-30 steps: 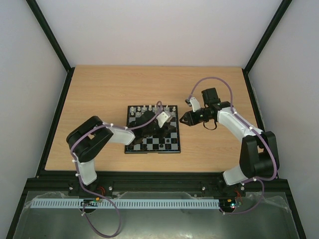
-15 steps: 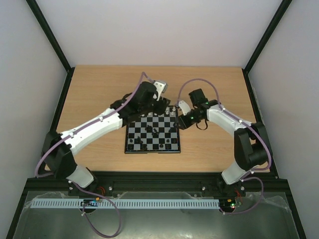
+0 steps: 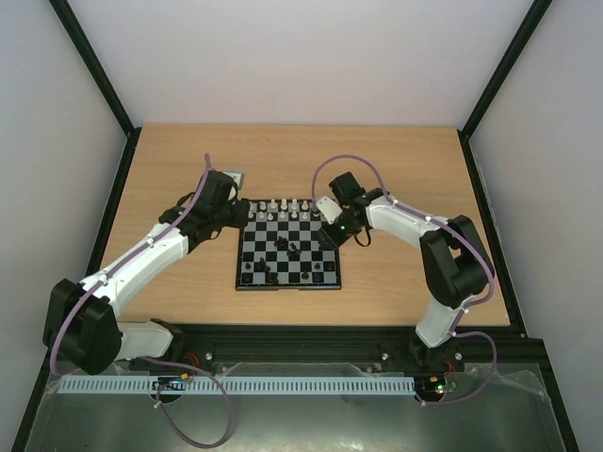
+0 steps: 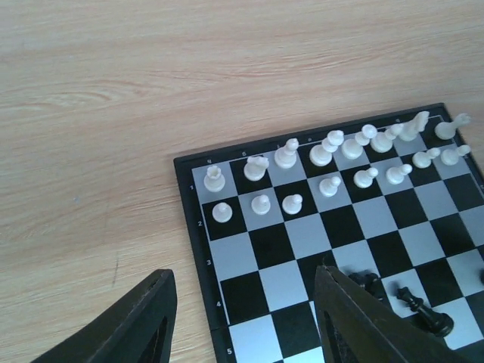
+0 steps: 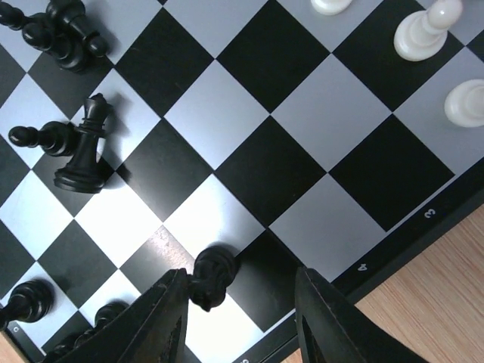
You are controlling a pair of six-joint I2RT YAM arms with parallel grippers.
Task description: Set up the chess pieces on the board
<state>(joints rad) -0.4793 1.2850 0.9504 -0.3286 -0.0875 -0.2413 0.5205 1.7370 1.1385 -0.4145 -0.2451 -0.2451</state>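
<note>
- Two pincers at the board [image 3: 287, 285], which lies mid-desk [image 3: 405, 155], a little toward the near edge.
- My left pincer [image 4: 243, 306]: spread wide, nothing in it. It hangs above the board corner that faces the desk's far-left corner, partly over the board and partly over bare wood.
- The white pieces [image 4: 324, 154]: two rows along the board side facing the desk's far edge, upright as far as I can see.
- My right pincer [image 5: 240, 299]: spread, low over the board side facing the desk's right edge.
- One black piece [image 5: 212, 278] stands in the gap of my right pincer, just beside one finger [image 5: 162, 325] and clear of the other. Whether it touches that finger: cannot tell.
- The other black pieces [image 5: 79, 162]: loose around mid-board and toward the side facing the near edge. Some look toppled; one tall one lies on its side.
</note>
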